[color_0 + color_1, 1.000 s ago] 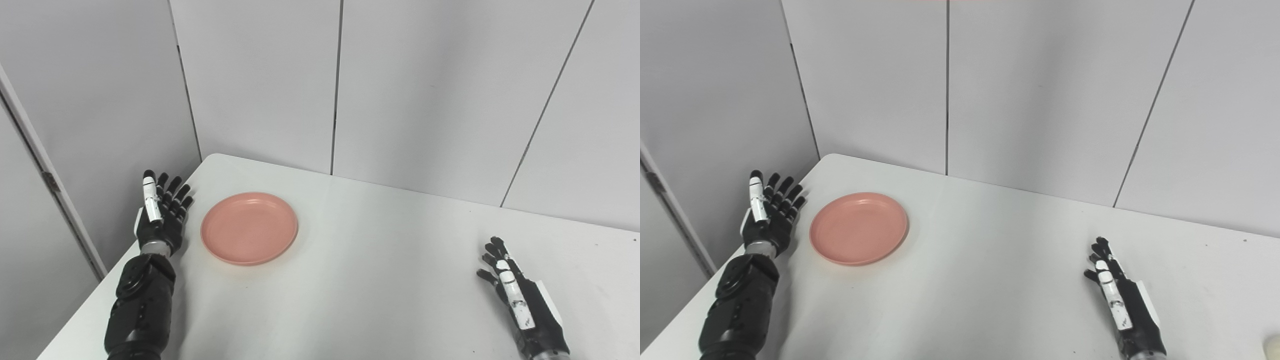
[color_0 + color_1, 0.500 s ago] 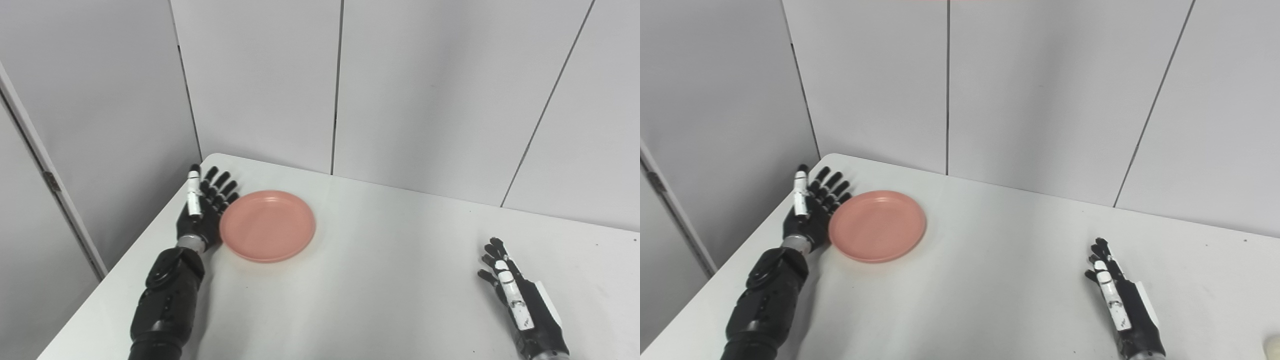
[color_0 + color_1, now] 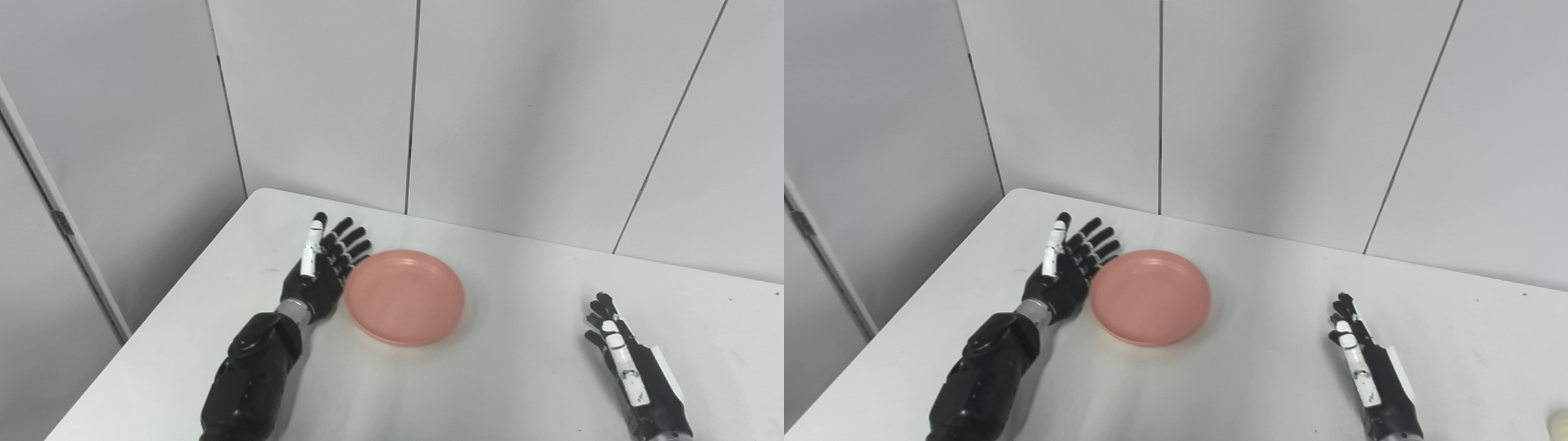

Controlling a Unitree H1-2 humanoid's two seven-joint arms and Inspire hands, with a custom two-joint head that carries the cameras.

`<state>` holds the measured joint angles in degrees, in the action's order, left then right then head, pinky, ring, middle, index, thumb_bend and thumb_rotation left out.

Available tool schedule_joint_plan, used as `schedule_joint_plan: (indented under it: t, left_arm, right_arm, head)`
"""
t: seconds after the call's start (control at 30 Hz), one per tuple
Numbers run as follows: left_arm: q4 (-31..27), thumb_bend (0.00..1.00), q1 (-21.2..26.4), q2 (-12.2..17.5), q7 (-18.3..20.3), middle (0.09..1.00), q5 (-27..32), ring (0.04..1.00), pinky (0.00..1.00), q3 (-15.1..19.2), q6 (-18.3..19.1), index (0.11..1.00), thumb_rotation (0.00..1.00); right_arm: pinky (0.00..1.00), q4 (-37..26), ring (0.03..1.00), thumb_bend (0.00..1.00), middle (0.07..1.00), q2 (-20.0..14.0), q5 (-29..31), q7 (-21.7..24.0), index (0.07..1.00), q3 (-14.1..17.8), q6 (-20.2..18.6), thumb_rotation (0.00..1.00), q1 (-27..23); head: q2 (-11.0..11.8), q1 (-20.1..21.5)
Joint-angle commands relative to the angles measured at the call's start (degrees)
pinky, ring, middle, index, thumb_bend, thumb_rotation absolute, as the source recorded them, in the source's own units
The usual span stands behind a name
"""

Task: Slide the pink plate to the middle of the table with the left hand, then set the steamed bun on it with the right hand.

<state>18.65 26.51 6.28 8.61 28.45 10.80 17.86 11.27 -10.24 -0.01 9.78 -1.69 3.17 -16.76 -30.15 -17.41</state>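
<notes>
While left hand (image 3: 321,269) fingers spread touch its rim, round shallow pink plate (image 3: 404,296), right hand (image 3: 621,358) spread, empty

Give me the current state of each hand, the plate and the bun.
left hand: open, fingers spread, flat against the plate's left rim.
pink plate: upright on the table, empty.
right hand: open, holds nothing, well right of the plate.
steamed bun: at the picture's edge, mostly cut off, untouched.

Pink plate (image 3: 404,297) — upright, empty; steamed bun (image 3: 1559,424) — far right edge.
</notes>
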Motion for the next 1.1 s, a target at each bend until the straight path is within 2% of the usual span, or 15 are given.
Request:
schedule_joint_plan:
  t: [0.0, 0.23, 0.4, 0.5, 0.8, 1.07]
  left_arm:
    - [-2.01, 0.57, -0.76, -1.14, 0.01, 0.897, -0.54, 0.89, 0.89, -1.44, 3.97, 0.9, 0.95]
    - [-7.01, 0.54, -2.83, -3.24, 2.14, 0.945, -0.88, 0.937, 0.94, -6.11, 7.16, 0.952, 1.0]
    - [-7.25, 0.52, -3.98, -4.06, 3.53, 0.957, -1.08, 0.953, 0.97, -8.52, 7.83, 0.963, 1.0]
    - [-6.73, 0.52, -4.89, -4.57, 4.84, 0.953, -1.38, 0.948, 0.97, -9.86, 7.66, 0.961, 1.0]
    - [-6.85, 0.56, -6.82, -4.6, 9.0, 0.945, -1.15, 0.933, 0.94, -11.38, 7.18, 0.945, 1.0]
    - [-9.79, 0.56, -8.65, -4.55, 9.49, 0.947, -0.95, 0.942, 0.95, -12.45, 8.74, 0.952, 1.0]
  right_arm:
    - [0.95, -1.16, 0.948, 0.13, 0.958, 0.17, -0.26, -0.5, 0.972, 0.0, -0.85, 1.0, -0.47]
    - [0.95, -2.16, 0.943, 0.16, 0.954, 1.04, -0.61, -0.74, 0.966, -0.08, -2.19, 1.0, -0.16]
    - [0.94, -2.97, 0.938, 0.16, 0.948, 1.77, -1.87, -1.79, 0.96, -0.51, -3.7, 1.0, 0.01]
    - [0.94, -2.77, 0.934, 0.16, 0.946, 2.1, -2.6, -2.19, 0.958, -0.95, -3.28, 1.0, 0.04]
    - [0.91, -2.98, 0.92, 0.18, 0.944, 3.35, -4.43, -3.83, 0.958, -1.79, -4.0, 1.0, -0.01]
    - [0.9, -3.39, 0.917, 0.19, 0.938, 4.25, -5.29, -4.81, 0.951, -2.28, -3.0, 1.0, 0.0]
  head:
    - [-0.12, 0.65]
    - [-0.67, 3.49]
    - [-1.23, 7.61]
    - [-1.42, 9.37]
    - [-1.92, 12.77]
    - [-2.44, 16.38]
